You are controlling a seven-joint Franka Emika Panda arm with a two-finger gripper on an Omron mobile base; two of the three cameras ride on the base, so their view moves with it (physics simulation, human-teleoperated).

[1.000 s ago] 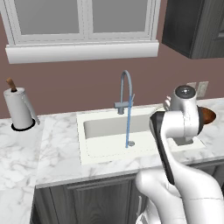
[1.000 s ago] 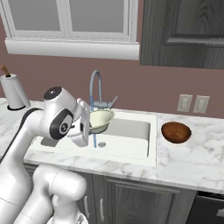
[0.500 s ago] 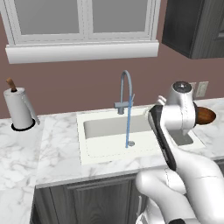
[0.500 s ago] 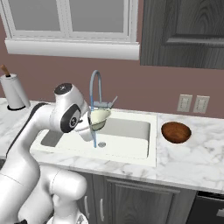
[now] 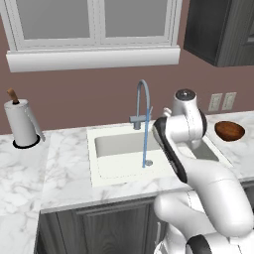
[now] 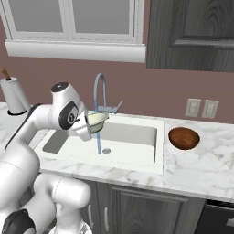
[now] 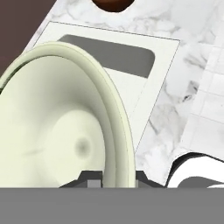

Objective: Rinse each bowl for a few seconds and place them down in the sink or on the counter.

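My gripper (image 6: pixel 87 128) is shut on the rim of a pale cream-green bowl (image 6: pixel 97 120), held tilted over the left part of the sink (image 6: pixel 137 161), right under the faucet (image 6: pixel 99 89) spout, where a thin water stream (image 6: pixel 98 142) runs down. In the hand view this bowl (image 7: pixel 65 131) looms close, its rim between my gripper's (image 7: pixel 116 177) fingertips. A glossy reddish-brown bowl (image 6: pixel 183 138) sits upright on the counter (image 6: pixel 201 170) right of the sink, also seen in the left base view (image 5: pixel 229 130) and at the hand view's top edge (image 7: pixel 111 3).
A paper towel roll (image 5: pixel 22 126) on its holder stands on the counter left of the sink. Two wall outlets (image 6: pixel 201 108) are behind the brown bowl. A window sill (image 6: pixel 73 50) runs above the faucet, and dark cabinets hang at the upper right.
The arm's upper part has swung left in the left base view. The held bowl has shifted slightly toward the water stream. The brown bowl has not moved.
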